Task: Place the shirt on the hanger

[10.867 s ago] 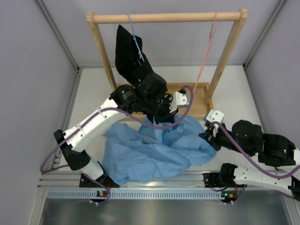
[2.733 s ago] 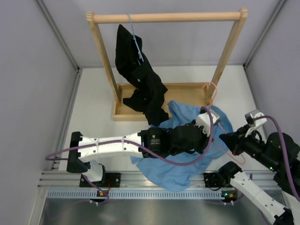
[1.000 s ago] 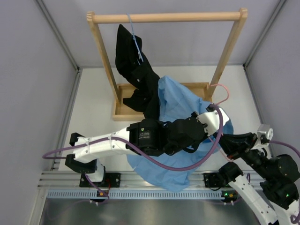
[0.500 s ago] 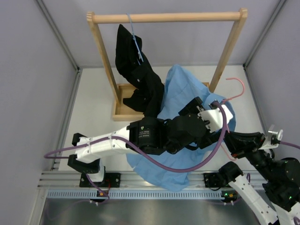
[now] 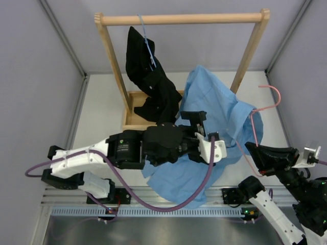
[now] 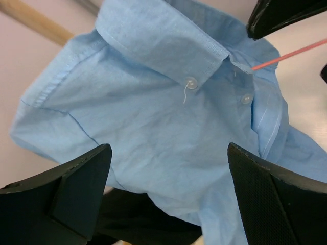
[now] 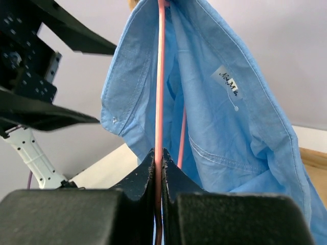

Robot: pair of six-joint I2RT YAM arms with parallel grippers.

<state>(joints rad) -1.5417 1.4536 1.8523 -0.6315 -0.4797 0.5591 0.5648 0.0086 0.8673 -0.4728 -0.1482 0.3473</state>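
The right gripper [image 7: 158, 153] is seen w/ jaws shut tight on the hanger [image 7: 160, 76], the pink wire being pinched low down and carried up into the shirt [image 7: 214, 132], whose cloth is draped on both sides of it, label side toward the wrist cam. The left gripper [image 6: 168, 171] is held w/ jaws spread wide and nothing between them; the shirt's collar and buttons are seen just ahead of the fingers, apparently untouched. From above, the shirt [image 5: 214, 102] is found hung up off the hanger [image 5: 254, 122] betw. the two arms, its lower part trailing down by the left arm, and the hook is left free in the air, right of the wooden rack [image 5: 179, 19] and not on the bar. The black shirt [image 5: 148, 76] on the light-blue hanger [image 5: 148, 43] is left alone at the rack's left end. The dressing step is judged about half done, w/ one shoulder still to be seated; any straightening and, prob., hooking onto the bar are judged as left.
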